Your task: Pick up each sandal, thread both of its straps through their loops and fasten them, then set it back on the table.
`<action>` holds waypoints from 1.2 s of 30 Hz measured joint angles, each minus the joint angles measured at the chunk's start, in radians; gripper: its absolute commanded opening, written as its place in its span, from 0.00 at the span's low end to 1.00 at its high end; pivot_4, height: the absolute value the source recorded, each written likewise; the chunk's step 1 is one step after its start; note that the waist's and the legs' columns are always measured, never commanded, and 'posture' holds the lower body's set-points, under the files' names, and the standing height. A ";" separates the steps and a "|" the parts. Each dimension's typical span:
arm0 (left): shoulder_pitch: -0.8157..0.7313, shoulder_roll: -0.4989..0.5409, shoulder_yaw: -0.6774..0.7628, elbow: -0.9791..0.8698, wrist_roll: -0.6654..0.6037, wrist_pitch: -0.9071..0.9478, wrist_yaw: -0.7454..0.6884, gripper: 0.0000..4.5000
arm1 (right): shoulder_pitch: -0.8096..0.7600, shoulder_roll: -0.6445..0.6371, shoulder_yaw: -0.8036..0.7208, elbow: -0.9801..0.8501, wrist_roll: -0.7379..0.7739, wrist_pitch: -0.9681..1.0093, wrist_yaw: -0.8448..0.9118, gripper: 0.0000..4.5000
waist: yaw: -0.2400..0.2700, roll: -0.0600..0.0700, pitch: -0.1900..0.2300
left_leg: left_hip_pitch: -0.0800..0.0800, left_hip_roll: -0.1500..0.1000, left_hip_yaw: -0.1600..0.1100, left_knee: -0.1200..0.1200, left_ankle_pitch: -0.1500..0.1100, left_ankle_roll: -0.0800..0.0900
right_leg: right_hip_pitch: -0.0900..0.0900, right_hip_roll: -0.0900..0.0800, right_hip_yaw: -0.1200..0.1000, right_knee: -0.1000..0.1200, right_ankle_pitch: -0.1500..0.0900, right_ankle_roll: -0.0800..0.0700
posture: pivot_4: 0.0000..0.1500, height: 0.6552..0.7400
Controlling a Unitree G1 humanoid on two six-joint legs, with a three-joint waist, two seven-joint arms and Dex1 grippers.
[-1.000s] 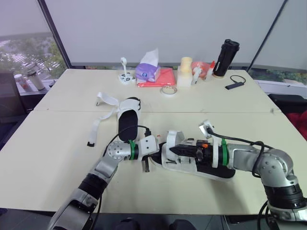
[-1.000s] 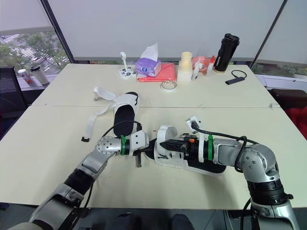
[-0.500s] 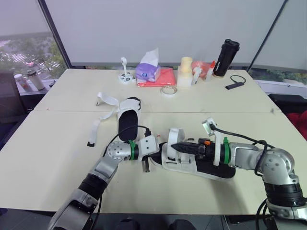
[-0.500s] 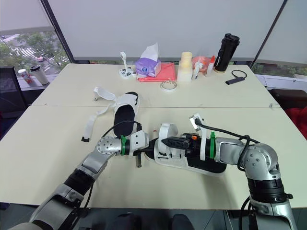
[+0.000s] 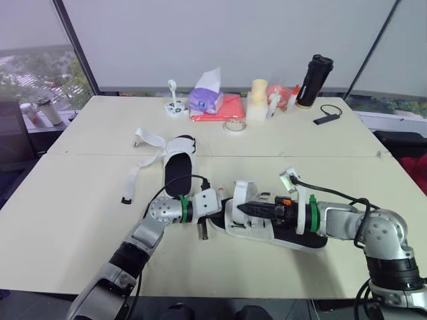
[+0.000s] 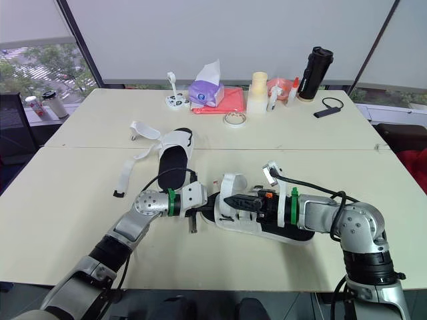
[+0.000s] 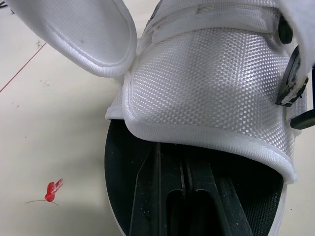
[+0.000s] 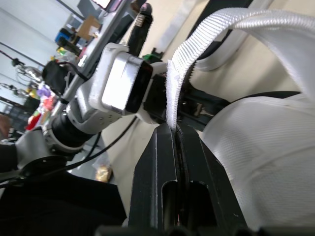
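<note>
The near sandal [image 5: 280,230], white upper on a black sole, lies on the table [image 5: 80,220] in front of me. My left gripper [image 5: 212,215] is shut on the toe edge of its sole [image 7: 128,162]. My right gripper [image 5: 241,208] reaches over the upper from the right, shut on a white strap [image 8: 178,83] that arches up from the sandal [image 5: 243,188]. The second sandal [image 5: 179,163] lies farther back on the left, its long white straps [image 5: 143,157] spread loose over the table.
Along the far edge stand a tissue box [image 5: 206,97] on a red folder [image 5: 223,109], a tape roll [image 5: 233,126], a cream cup [image 5: 257,99], small bottles [image 5: 280,99], a black flask [image 5: 315,81] and a small black device [image 5: 325,119].
The right gripper lifted slightly with the strap, then settled back to about where it was. The left gripper and both sandals have stayed put.
</note>
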 measured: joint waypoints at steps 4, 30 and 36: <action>0.000 0.000 0.000 0.000 0.000 0.000 0.004 0.00 | 0.003 0.000 -0.010 0.004 0.025 0.017 -0.010 0.00 | 0.000 0.000 0.000 | 0.000 0.000 0.000 0.000 0.000 0.000 | 0.000 0.000 0.000 0.000 -0.001 -0.002 | 1.00 1.00; 0.005 0.000 -0.005 -0.002 0.000 -0.007 0.012 0.00 | -0.017 0.008 0.028 0.063 -0.091 -0.049 -0.020 0.00 | 0.000 0.001 0.000 | 0.000 0.000 0.000 -0.002 0.000 0.000 | 0.001 -0.001 0.000 -0.006 0.000 -0.004 | 1.00 1.00; 0.005 0.000 -0.006 -0.002 0.000 -0.012 0.012 0.00 | -0.093 0.048 -0.115 0.146 0.120 0.000 -0.099 0.00 | 0.001 0.001 0.000 | -0.001 0.000 0.000 -0.004 0.000 0.000 | 0.001 -0.001 0.000 -0.009 0.000 -0.004 | 1.00 1.00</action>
